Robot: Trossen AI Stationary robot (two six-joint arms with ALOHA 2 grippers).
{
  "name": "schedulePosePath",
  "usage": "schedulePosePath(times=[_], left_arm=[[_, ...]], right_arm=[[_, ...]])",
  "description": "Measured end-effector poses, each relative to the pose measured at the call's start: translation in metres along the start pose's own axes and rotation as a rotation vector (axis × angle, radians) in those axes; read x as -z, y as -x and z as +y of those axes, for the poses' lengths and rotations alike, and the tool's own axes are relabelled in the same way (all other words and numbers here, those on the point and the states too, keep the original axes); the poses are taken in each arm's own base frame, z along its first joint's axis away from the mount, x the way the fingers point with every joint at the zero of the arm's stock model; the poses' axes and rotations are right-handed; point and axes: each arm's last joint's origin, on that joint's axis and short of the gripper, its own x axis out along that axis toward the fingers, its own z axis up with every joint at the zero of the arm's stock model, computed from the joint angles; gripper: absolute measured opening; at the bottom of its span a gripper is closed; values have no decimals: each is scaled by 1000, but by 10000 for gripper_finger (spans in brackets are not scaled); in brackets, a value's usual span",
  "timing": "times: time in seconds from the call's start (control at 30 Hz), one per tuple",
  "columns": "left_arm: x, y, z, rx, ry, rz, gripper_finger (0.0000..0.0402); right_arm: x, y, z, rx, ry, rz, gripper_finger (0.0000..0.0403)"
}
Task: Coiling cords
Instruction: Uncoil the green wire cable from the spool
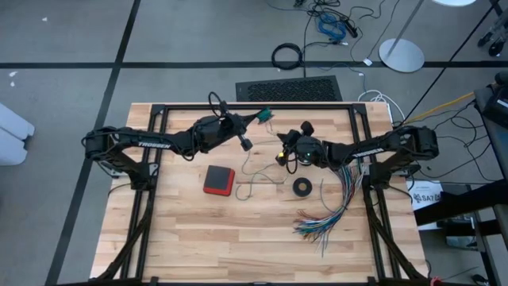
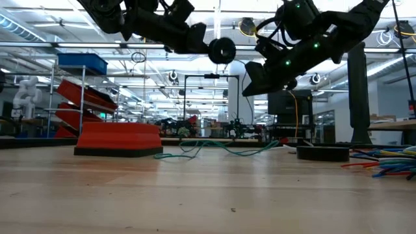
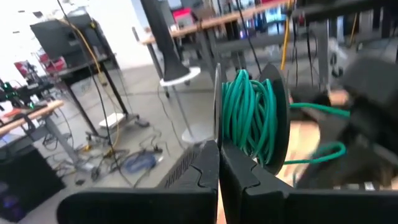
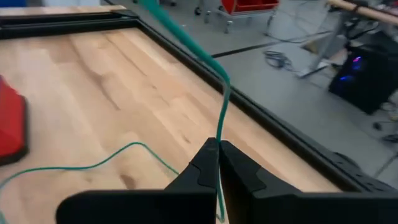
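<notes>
Thin teal-green cord point(image 4: 219, 118) pinched in right hand point(image 4: 217, 155), over grained wood table point(image 4: 93, 81)

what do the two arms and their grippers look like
Both are dark, near-black jointed arms on black frames at the table's sides. The left arm bears white lettering along its link, and the right arm has similar marking. Each gripper, left and right, has two matte black angular fingers. Thin black cables loop near the wrists.
</notes>
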Motion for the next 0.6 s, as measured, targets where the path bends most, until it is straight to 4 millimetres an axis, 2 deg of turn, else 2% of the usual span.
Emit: schedulePosePath(times=[0.3, 0.6], left_arm=[[12, 0, -1, 19, -89, 118, 0], [20, -1, 5, -42, -182, 199, 0]], right_arm=[[-15, 11, -11, 184, 4, -64, 0], [-48, 46, -20, 149, -3, -204, 0]])
